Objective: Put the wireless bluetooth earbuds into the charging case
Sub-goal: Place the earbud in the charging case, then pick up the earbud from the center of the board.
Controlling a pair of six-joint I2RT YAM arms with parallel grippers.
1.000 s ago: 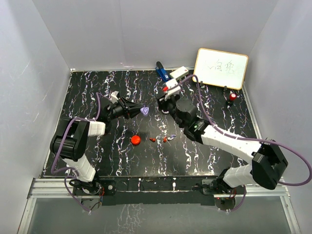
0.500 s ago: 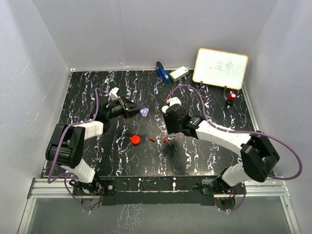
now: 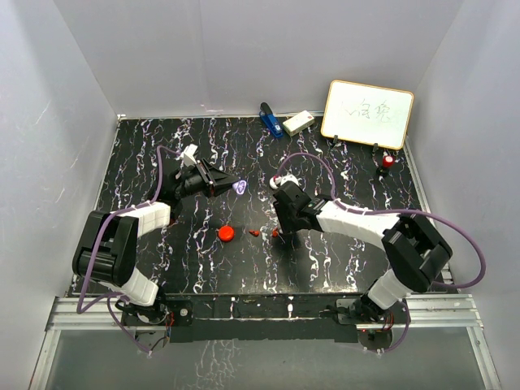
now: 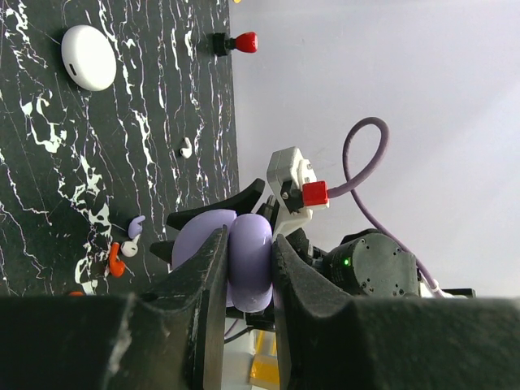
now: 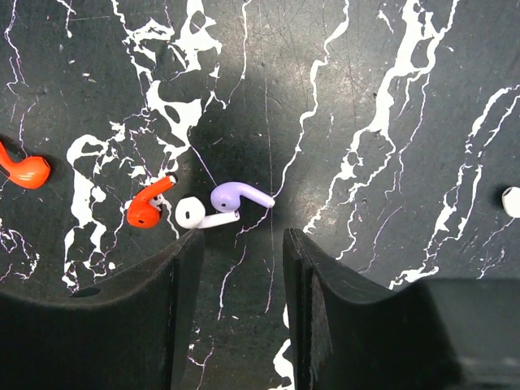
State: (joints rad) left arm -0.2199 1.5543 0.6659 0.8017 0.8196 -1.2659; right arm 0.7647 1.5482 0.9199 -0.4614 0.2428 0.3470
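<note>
- On the black, white-veined worktop (image 5: 390, 97), just past the tips of the right fingers (image 5: 188, 260): three tiny earbuds in a tight cluster.
- Purple earbud (image 5: 237, 196), glossy, with a round head and short stem, touching the white earbud (image 5: 197, 214) on its left; red earbud (image 5: 148, 208) just beside that.
- Second red earbud (image 5: 24, 172) farther left, apart from the cluster; second white earbud (image 5: 511, 201) well off to the right.
- Right fingers spread apart, gripping nothing, low over the worktop.
- Left fingers (image 4: 215, 268) pinched shut on the purple charging case (image 4: 252, 244), smooth and rounded, held clear of the worktop.
- Red case (image 3: 227, 233) on the worktop, left of the cluster; white case (image 4: 88, 57) lying well apart.
- Red-knobbed stamp (image 3: 387, 162) far right, just near of the whiteboard (image 3: 367, 114).
</note>
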